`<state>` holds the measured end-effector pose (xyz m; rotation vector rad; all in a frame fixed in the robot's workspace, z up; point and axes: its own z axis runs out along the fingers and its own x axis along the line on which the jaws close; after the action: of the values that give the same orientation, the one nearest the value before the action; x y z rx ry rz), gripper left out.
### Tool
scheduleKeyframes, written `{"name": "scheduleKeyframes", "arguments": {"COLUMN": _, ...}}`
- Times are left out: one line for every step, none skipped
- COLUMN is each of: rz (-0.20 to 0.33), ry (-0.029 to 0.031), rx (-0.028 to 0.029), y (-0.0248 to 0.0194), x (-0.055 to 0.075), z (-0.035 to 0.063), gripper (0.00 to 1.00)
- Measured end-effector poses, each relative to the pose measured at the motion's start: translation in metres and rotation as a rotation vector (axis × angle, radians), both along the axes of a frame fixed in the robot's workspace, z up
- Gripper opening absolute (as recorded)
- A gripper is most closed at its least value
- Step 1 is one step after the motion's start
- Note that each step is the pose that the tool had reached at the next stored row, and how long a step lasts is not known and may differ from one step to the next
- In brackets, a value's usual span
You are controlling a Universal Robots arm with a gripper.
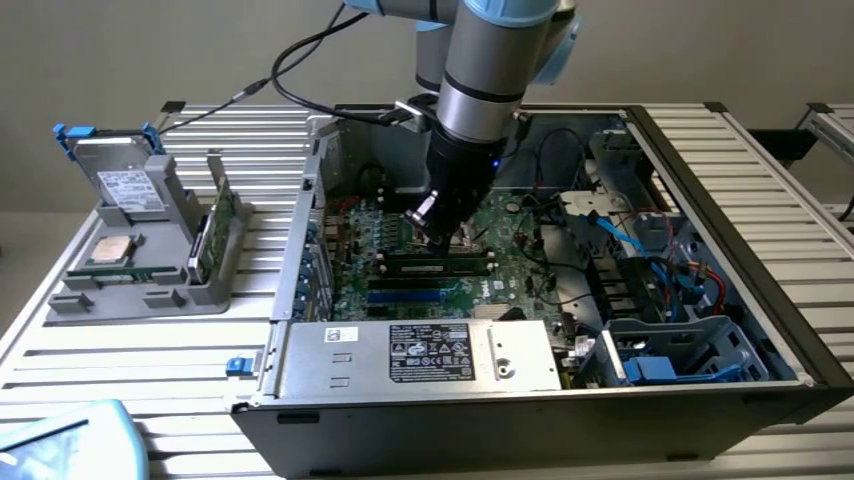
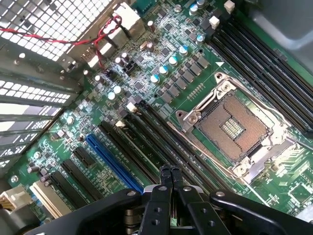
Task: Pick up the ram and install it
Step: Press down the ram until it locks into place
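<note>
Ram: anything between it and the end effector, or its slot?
Nothing visible. The ram appears to lie along a slot already, and the shut end effector hangs close above it, with no cable or part between.

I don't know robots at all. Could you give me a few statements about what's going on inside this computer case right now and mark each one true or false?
1. The pincer is wide open. False: its fingers are shut together.
2. The ram lies in a slot on the motherboard. True.
3. The processor socket has a chip in it. False: it is open and bare.
4. One long slot is blue. True.
5. The case has its side panel on. False: the case is open.
</note>
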<state>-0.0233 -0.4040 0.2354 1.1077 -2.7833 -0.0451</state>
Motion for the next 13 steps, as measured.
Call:
{"name": "scheduleKeyframes", "arguments": {"rz": -0.011, "ry": 0.0, "rx": -0.0013, "y": 0.0, "x": 0.0, "z": 0.0, "gripper": 0.1}}
{"name": "scheduleKeyframes", "arguments": {"rz": -0.022, "ry": -0.0001, "rx": -0.0025, "y": 0.0, "x": 0.0, "z": 0.0, "gripper": 0.1}}
{"name": "scheduleKeyframes", "arguments": {"rz": -0.033, "ry": -0.0002, "rx": -0.0038, "y": 0.0, "x": 0.0, "z": 0.0, "gripper": 0.1}}
{"name": "scheduleKeyframes", "arguments": {"rz": -0.045, "ry": -0.0003, "rx": -0.005, "y": 0.0, "x": 0.0, "z": 0.0, "gripper": 0.1}}
{"name": "scheduleKeyframes", "arguments": {"rz": -0.056, "ry": -0.0003, "rx": -0.0062, "y": 0.0, "x": 0.0, "z": 0.0, "gripper": 0.1}}
{"name": "scheduleKeyframes", "arguments": {"rz": -0.067, "ry": -0.0004, "rx": -0.0074, "y": 0.0, "x": 0.0, "z": 0.0, "gripper": 0.1}}
{"name": "scheduleKeyframes", "arguments": {"rz": -0.079, "ry": -0.0005, "rx": -0.0085, "y": 0.0, "x": 0.0, "z": 0.0, "gripper": 0.1}}
{"name": "scheduleKeyframes", "arguments": {"rz": -0.09, "ry": -0.0006, "rx": -0.0094, "y": 0.0, "x": 0.0, "z": 0.0, "gripper": 0.1}}
{"name": "scheduleKeyframes", "arguments": {"rz": -0.102, "ry": -0.0006, "rx": -0.0103, "y": 0.0, "x": 0.0, "z": -0.0001, "gripper": 0.1}}
{"name": "scheduleKeyframes", "arguments": {"rz": -0.114, "ry": -0.0007, "rx": -0.0111, "y": 0.0, "x": 0.0, "z": -0.0001, "gripper": 0.1}}
{"name": "scheduleKeyframes", "arguments": {"rz": -0.126, "ry": -0.0007, "rx": -0.012, "y": 0.0, "x": 0.0, "z": -0.0001, "gripper": 0.1}}
{"name": "scheduleKeyframes", "arguments": {"rz": -0.138, "ry": -0.0007, "rx": -0.0128, "y": 0.0, "x": 0.0, "z": -0.0001, "gripper": 0.1}}
{"name": "scheduleKeyframes", "arguments": {"rz": -0.151, "ry": -0.0007, "rx": -0.0135, "y": 0.0, "x": 0.0, "z": -0.0001, "gripper": 0.1}}
